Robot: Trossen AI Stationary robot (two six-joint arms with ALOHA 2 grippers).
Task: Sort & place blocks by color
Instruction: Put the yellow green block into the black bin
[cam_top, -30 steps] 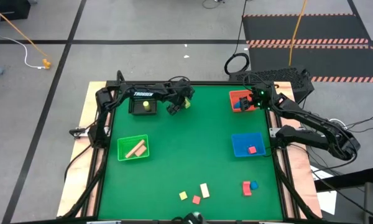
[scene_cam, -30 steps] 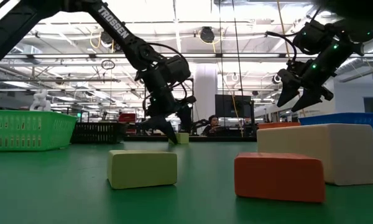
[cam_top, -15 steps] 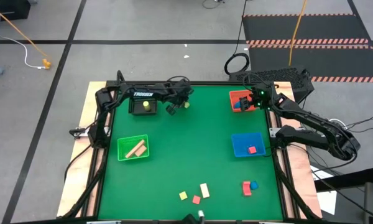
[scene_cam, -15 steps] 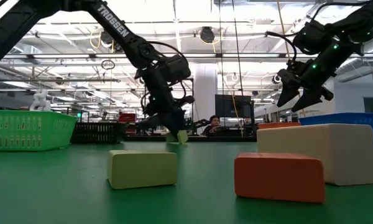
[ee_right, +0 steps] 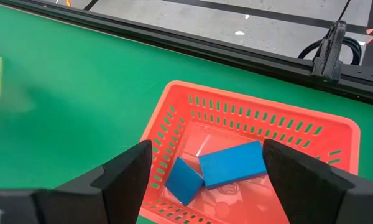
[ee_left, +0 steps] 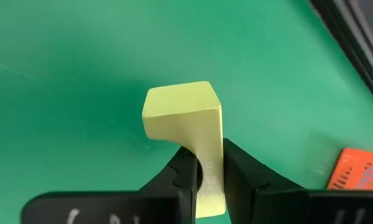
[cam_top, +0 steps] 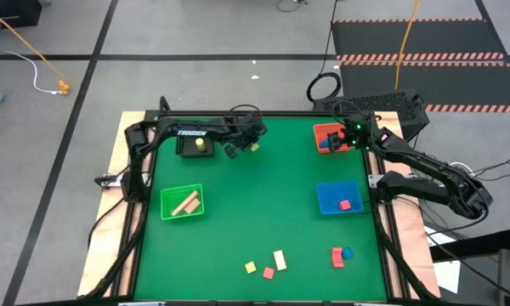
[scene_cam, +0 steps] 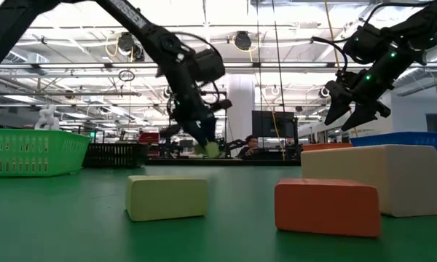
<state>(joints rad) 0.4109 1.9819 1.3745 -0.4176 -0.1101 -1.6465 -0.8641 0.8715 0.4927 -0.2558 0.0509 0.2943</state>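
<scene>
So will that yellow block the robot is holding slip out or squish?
Probably not. The yellow-green block has flat sides and crisp corners, so it looks stiff, and the left gripper pinches it between its curved cut-out and a flat face. It looks small and likely light. Its smooth surface might slide slightly if bumped.

Only readable txt: white "TROSSEN" brand on the left arm, upper link, seen in high view. Low view shows same lettering on that arm, too skewed to read. White marks at edge of left wrist view: illegible. No other labels, nos. or signs legible.
</scene>
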